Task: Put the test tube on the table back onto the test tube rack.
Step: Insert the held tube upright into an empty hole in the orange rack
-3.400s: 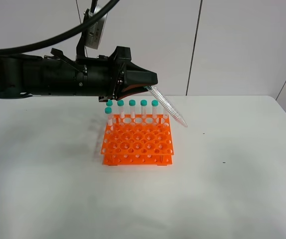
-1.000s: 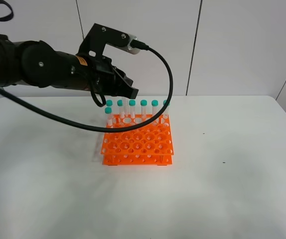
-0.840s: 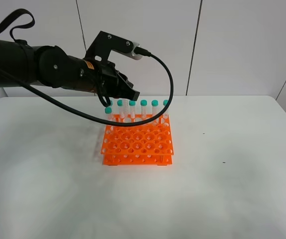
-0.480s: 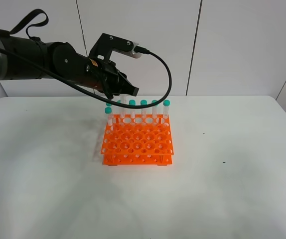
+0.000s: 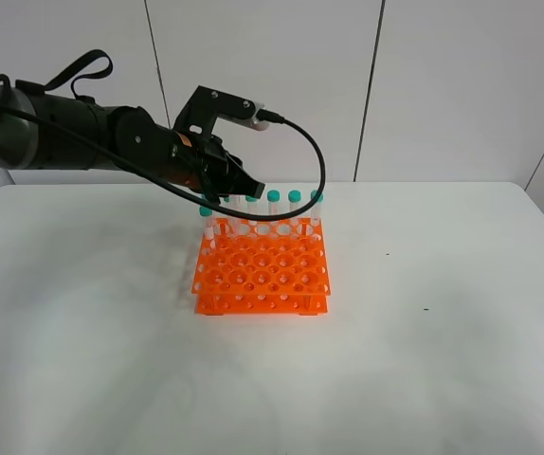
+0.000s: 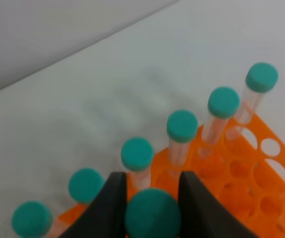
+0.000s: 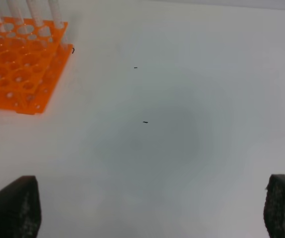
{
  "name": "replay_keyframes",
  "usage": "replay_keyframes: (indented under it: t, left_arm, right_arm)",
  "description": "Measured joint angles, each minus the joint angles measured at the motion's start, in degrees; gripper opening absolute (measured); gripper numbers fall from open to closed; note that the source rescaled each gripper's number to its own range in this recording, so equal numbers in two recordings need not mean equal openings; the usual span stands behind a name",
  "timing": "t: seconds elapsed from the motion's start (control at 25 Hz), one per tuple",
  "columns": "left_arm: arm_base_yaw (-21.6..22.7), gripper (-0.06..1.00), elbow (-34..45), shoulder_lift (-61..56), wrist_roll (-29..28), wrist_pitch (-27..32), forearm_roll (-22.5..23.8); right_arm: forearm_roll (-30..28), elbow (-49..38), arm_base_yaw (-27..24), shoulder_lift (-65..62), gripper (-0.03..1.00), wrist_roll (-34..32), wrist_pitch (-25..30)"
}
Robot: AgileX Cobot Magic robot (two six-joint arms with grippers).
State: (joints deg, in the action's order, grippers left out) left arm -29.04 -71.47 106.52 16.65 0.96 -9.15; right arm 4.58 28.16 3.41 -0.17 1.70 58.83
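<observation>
The orange test tube rack (image 5: 262, 270) stands mid-table. Several teal-capped test tubes stand upright in its back row, one at the right end (image 5: 317, 196), and one stands in the second row at the left (image 5: 206, 210). No tube lies on the table (image 5: 443, 322). My left gripper (image 5: 244, 188) hovers just above the left part of the back row. In the left wrist view the left gripper (image 6: 152, 174) has its fingers a cap's width apart, and a teal cap (image 6: 152, 215) shows in the gap. My right gripper (image 7: 152, 177) is wide open and empty above bare table.
The left arm's black cable (image 5: 310, 161) loops over the rack's back row. The rack's corner (image 7: 18, 64) shows in the right wrist view, off to one side of the right gripper. White wall panels stand behind the table's far edge.
The left gripper earlier held a tilted tube over the rack's right end. That tube is still held in the gripper. The gripper has moved left along the row and dropped slightly.
</observation>
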Motion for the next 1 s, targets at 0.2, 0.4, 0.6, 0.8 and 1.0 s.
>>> replay_keyframes:
  t: [0.2, 0.4, 0.6, 0.8, 1.0]
  left_arm:
    - [0.0, 0.00, 0.1, 0.0, 0.0, -2.1, 1.0]
    - [0.4, 0.00, 2.4, 0.0, 0.0, -3.1, 1.9]
    - [1.0, 0.00, 3.8, 0.0, 0.0, -4.7, 2.3]
    - [1.1, 0.00, 3.8, 0.0, 0.0, -7.0, 2.3]
    - [1.1, 0.00, 3.8, 0.0, -0.1, -7.8, 2.3]
  right_arm:
    - [0.0, 0.0, 0.0, 0.0, 1.00, 0.0, 0.0]
    - [0.0, 0.0, 0.0, 0.0, 1.00, 0.0, 0.0]
    - [0.0, 0.0, 0.0, 0.0, 1.00, 0.0, 0.0]
    - [0.0, 0.0, 0.0, 0.0, 1.00, 0.0, 0.0]
    - [0.0, 0.0, 0.0, 0.0, 1.00, 0.0, 0.0]
